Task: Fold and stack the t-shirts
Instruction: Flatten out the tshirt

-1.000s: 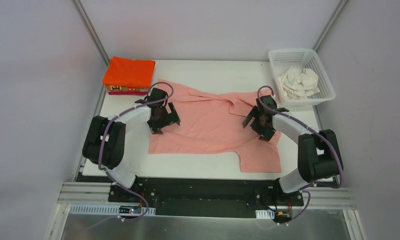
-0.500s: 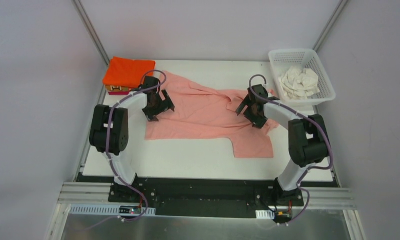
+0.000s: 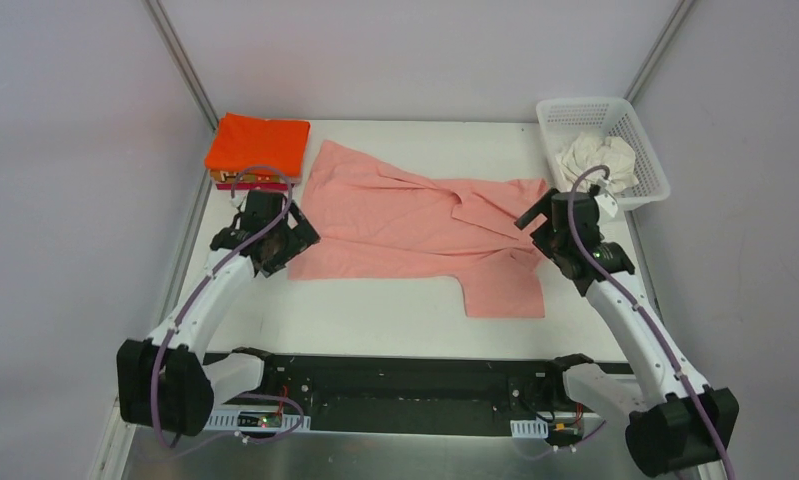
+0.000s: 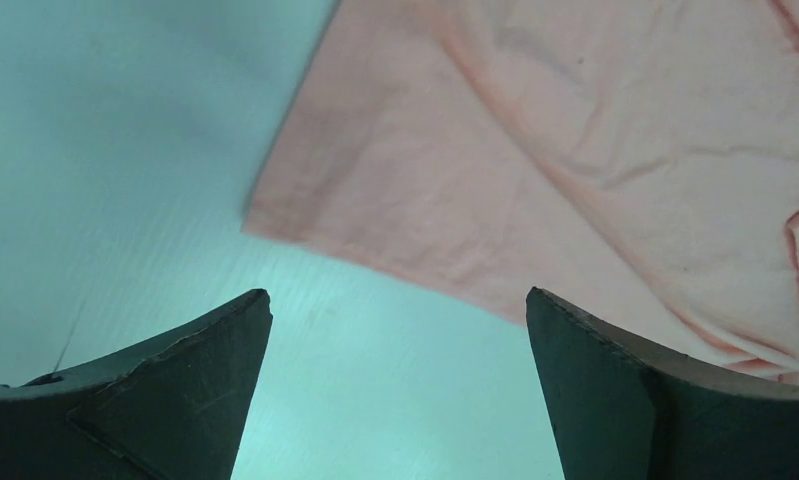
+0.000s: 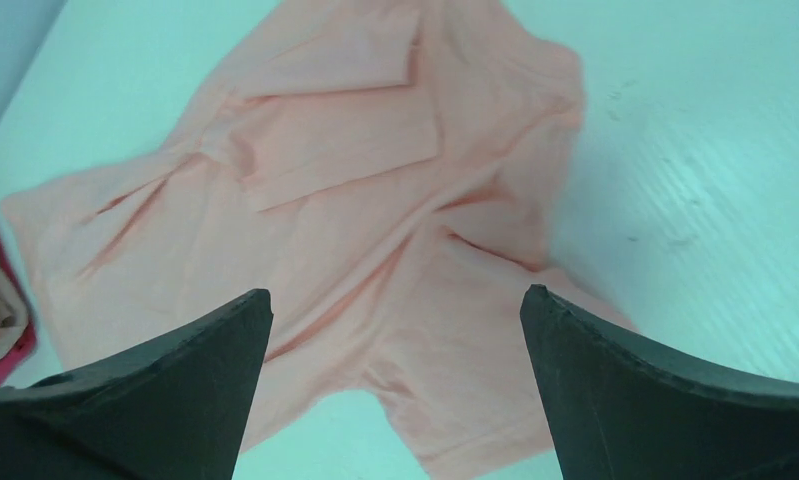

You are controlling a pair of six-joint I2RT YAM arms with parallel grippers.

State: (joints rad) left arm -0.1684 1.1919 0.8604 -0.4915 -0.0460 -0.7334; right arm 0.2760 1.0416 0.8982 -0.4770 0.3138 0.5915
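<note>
A salmon pink t-shirt [image 3: 415,225] lies spread and creased across the middle of the table; it also shows in the left wrist view [image 4: 595,150] and the right wrist view [image 5: 345,200]. A folded orange t-shirt [image 3: 258,143] tops a stack at the back left, with a magenta edge [image 3: 260,185] under it. A crumpled cream-white t-shirt [image 3: 597,162] lies in the basket. My left gripper [image 3: 283,250] is open and empty over bare table just off the pink shirt's near left corner. My right gripper [image 3: 545,222] is open and empty above the shirt's right side.
A white lattice basket [image 3: 647,160] stands at the back right corner. The shirt stack sits against the table's left edge. Bare table [image 3: 375,315] runs along the front, between the pink shirt and the arm bases.
Both arms have drawn back from the pink shirt, the left outward to the left and the right outward to the right. The shirt has shifted toward the back and lies flatter.
</note>
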